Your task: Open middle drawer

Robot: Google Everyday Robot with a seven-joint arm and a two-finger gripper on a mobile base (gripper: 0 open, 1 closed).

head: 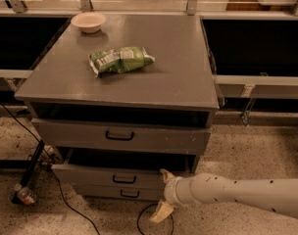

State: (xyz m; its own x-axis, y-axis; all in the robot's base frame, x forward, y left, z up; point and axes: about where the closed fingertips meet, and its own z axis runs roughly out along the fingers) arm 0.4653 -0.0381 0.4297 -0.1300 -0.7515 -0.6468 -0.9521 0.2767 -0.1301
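Observation:
The grey cabinet [188, 89] has three stacked drawers. The middle drawer [90, 175] is pulled out a little, with a dark gap above its front and a small black handle [124, 179] at centre. My gripper [163, 193] is at the right end of that drawer's front, low near the floor, to the right of the handle. Its fingers are spread apart, one fingertip [166, 174] up by the drawer's top edge and the other down over the floor, with nothing seen between them. The white arm [237, 192] comes in from the right.
The top drawer [163, 140] also stands slightly out and the bottom drawer [105, 193] sits under the middle one. A green chip bag [120, 59] and a white bowl [88, 21] lie on the cabinet top. A bottle [24, 194] and black cables [65, 199] are on the floor at left.

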